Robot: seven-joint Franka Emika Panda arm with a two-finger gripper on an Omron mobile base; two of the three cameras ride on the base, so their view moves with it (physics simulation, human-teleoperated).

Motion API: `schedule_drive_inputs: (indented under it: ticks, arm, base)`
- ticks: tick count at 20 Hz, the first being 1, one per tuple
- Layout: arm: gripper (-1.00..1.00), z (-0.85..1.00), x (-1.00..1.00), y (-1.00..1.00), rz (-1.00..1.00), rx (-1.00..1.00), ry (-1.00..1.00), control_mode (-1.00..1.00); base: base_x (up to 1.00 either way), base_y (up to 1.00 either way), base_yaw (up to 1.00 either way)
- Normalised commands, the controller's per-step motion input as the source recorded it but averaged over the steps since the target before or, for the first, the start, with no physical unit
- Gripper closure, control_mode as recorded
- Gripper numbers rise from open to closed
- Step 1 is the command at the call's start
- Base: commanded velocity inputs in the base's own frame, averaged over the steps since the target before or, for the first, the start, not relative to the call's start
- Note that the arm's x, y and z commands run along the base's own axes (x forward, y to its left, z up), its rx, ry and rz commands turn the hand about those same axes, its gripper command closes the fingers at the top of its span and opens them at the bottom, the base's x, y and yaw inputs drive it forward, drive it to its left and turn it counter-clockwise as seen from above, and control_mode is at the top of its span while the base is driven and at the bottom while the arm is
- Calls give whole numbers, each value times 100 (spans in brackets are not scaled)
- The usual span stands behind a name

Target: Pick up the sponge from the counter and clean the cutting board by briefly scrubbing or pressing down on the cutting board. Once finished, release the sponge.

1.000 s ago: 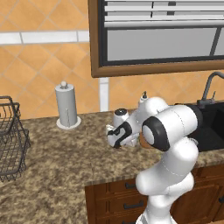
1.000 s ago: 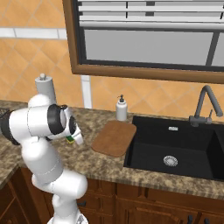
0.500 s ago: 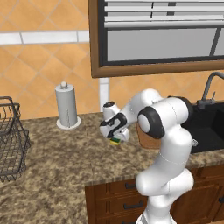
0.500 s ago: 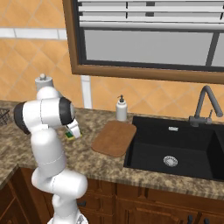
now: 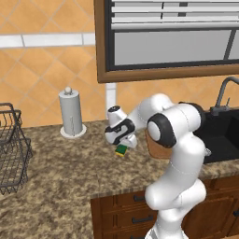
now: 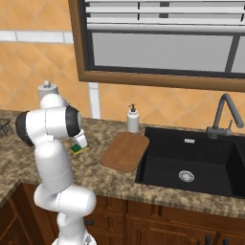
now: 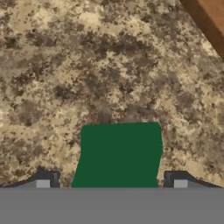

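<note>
The sponge [image 5: 122,150] is being seen on the counter [image 5: 70,177], green top upward with a yellow edge showing, at about 9 o'clock from the cutting board [image 6: 125,150] and apart from it. In the hand view the sponge [image 7: 119,154] is lying between the two finger tips, one at each side of it. The gripper [image 5: 125,144] is being held directly over the sponge, and its fingers are being kept spread wider than the block; whether they are touching the sponge's sides cannot be told. From the right the gripper [image 6: 80,141] is being partly hidden by the arm, with the sponge [image 6: 78,149] showing just beneath it. A soap dispenser [image 6: 132,119] is standing at 12 o'clock from the board, and a black sink [image 6: 191,162] is lying at its 3 o'clock. A paper towel roll [image 5: 70,112] is standing at 10 o'clock from the sponge, well apart.
</note>
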Motion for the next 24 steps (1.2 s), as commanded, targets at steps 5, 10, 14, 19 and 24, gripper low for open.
schedule_drive_inputs:
  ticks: [5,10,14,19,24]
  arm:
    - [-100,36,-34,-7,0,0,-25,-100]
    - [-100,100,-57,-34,0,2,-19,-100]
    - [-100,100,-58,-44,0,0,-2,-100]
    - [-100,100,-79,-66,3,0,0,-100]
    - [-100,85,-74,-68,8,3,0,-100]
  base:
    - [0,0,0]
    - [0,0,0]
    - [0,0,0]
    - [0,0,0]
    - [0,0,0]
